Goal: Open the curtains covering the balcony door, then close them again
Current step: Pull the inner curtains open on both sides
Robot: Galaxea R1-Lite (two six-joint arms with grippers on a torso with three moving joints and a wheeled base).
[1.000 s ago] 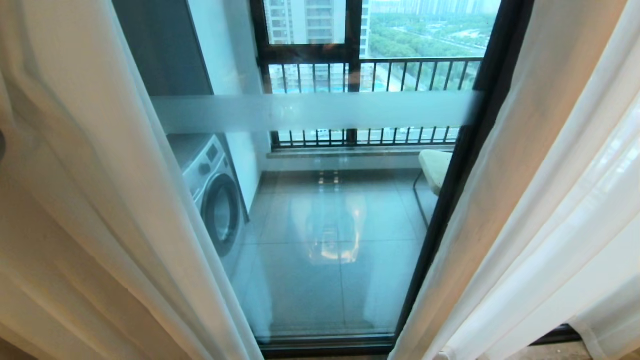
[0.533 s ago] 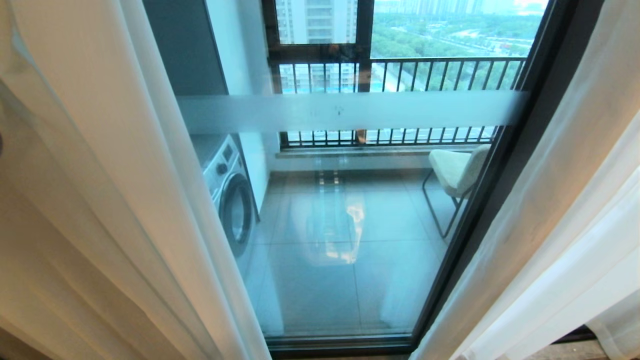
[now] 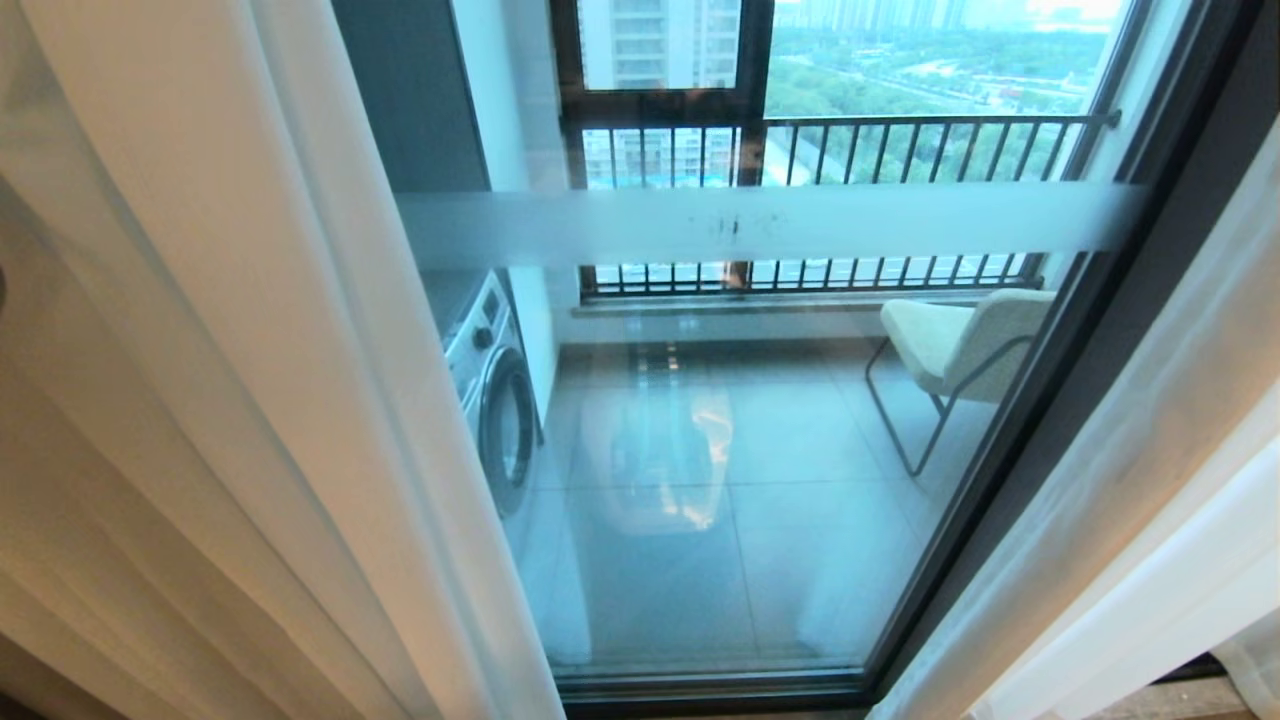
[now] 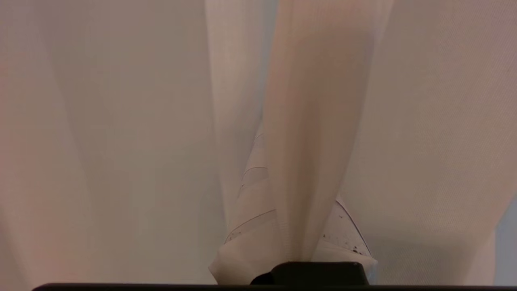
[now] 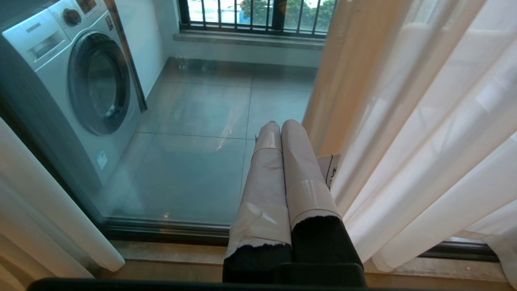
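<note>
The sheer white curtains hang parted in the head view, one panel on the left (image 3: 200, 350) and one on the right (image 3: 1150, 480). Between them shows the balcony door (image 3: 720, 560), glass in a dark frame (image 3: 1040, 430) with a frosted band (image 3: 760, 225). In the left wrist view my left gripper (image 4: 297, 194) is shut on a fold of the curtain (image 4: 307, 121), its taped fingers (image 4: 250, 190) pressing the fabric from both sides. My right gripper (image 5: 280, 123) is shut and empty, low before the glass, beside the right panel (image 5: 424, 141). Neither arm is in the head view.
Behind the glass are a washing machine (image 3: 495, 400) on the left, a pale chair (image 3: 960, 345) on the right, a tiled balcony floor and a black-barred railing window (image 3: 850, 150). A stone sill (image 5: 169, 252) runs along the door's foot.
The whole head picture has shifted right, so the camera has moved. Against the door frame the left curtain's edge sits a little further left, and more glass and chair show.
</note>
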